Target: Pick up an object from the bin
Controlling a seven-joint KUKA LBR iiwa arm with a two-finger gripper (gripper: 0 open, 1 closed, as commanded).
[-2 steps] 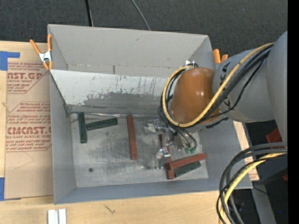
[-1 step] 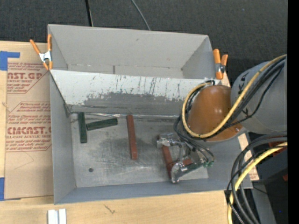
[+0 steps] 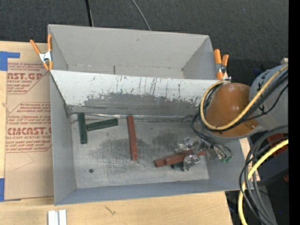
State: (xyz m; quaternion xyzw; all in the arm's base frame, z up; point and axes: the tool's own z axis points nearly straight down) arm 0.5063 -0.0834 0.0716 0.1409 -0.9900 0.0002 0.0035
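Dark green bar [image 3: 82, 128] at left, second dark green bar [image 3: 102, 123] just beside it, long red-brown bar [image 3: 132, 138] in the middle

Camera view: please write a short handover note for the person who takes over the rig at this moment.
Gripper: low in the bin, front right, at the right end of the slanted red-brown bar. I cannot tell whether it grips the bar.
Other things: the straight red-brown bar lies mid-floor; the long green bar and the short green bar lie at the left.
Done: the approach. Nothing is lifted yet.
Left: probably secure the slanted bar and raise it out.
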